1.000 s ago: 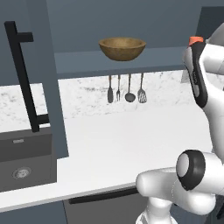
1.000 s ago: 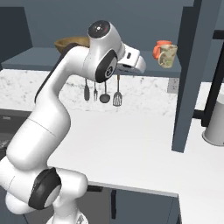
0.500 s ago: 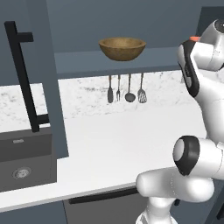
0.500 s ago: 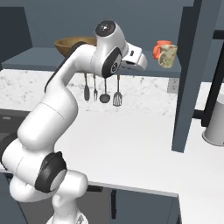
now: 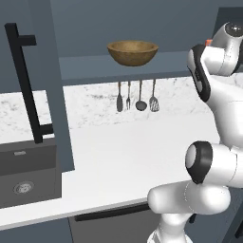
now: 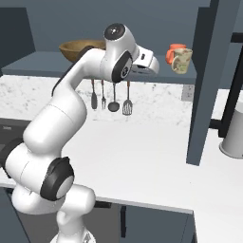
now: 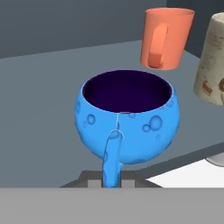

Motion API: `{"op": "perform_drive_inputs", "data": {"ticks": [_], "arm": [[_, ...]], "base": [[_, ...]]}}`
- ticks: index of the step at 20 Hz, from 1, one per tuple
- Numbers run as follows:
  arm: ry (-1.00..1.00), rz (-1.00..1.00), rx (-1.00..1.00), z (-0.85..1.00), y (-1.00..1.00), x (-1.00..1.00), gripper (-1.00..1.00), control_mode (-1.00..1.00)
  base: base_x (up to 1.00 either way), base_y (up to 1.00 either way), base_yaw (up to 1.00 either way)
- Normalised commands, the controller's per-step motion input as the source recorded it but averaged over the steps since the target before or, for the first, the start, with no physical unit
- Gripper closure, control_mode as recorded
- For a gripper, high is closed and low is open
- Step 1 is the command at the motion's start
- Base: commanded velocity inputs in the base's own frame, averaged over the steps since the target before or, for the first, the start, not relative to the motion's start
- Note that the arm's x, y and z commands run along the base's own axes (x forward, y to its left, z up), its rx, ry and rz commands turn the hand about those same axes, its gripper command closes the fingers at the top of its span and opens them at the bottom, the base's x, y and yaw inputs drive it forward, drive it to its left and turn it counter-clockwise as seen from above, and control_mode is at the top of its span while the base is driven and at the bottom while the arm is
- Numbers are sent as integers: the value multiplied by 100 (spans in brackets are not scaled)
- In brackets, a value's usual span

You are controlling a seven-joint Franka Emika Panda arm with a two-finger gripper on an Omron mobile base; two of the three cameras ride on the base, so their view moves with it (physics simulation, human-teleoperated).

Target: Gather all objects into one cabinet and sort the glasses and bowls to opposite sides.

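The small bright blue mug (image 7: 127, 116), dark inside, hangs close before the hand camera. My gripper (image 7: 111, 178) is shut on its thin blue handle, just above the grey cabinet shelf (image 7: 39, 83). Behind it on that shelf stand the orange-red cup (image 7: 165, 38) and, at the right edge, the beige mug (image 7: 213, 61). From the right base, my hand (image 6: 151, 62) reaches to the shelf just left of the orange-red cup (image 6: 174, 49) and beige mug (image 6: 182, 60). The wide wooden bowl (image 5: 132, 52) sits at the shelf's left end. The cabinet door (image 5: 50, 85) stands open.
Several kitchen utensils (image 5: 135, 96) hang on the wall under the shelf. A dark sink (image 5: 23, 182) is set into the white counter (image 5: 123, 152) at the left. The other open door (image 6: 207, 80) and a pale canister (image 6: 233, 135) stand at the right.
My hand has crept to the right along the shelf with the blue mug, closer to the orange-red cup and the mug. The upper arm has lifted a little.
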Motion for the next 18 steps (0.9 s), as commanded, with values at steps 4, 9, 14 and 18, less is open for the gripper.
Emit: {"op": "perform_drive_inputs", "data": {"ticks": [4, 9, 14, 18], "arm": [[0, 0, 0, -1, 0, 31, 100, -100], [0, 0, 0, 0, -12, 31, 100, -100], [0, -2, 0, 0, -24, 23, 100, -100], [0, -6, 0, 0, -29, 18, 100, -100]], "base": [[0, 0, 0], [0, 0, 0], [0, 0, 0], [0, 0, 0]]}}
